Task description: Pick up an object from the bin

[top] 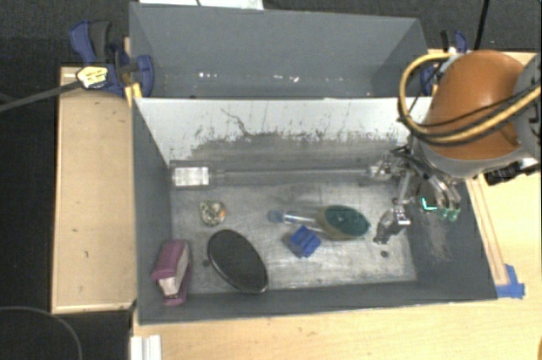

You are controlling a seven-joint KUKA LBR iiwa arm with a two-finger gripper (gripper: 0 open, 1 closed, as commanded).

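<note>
My gripper [386, 199] hangs low at the right end of the bin, just above the floor. It is open, with one fingertip [389, 228] toward the front and the other toward the back wall, and nothing between them. The nearest thing is a dark green round disc on a tan base [343, 221], lying a little to the left of the front fingertip and apart from it. Beyond the disc lie a small clear tube with a blue end [288, 217] and a blue block [303, 242].
A black oval object [237, 261] lies at the front middle and a purple stapler-like object [171, 269] in the front left corner. A small mottled ball [212, 212] and a clear silvery block [190, 176] sit at the left. The arm's orange cover overhangs the right wall.
</note>
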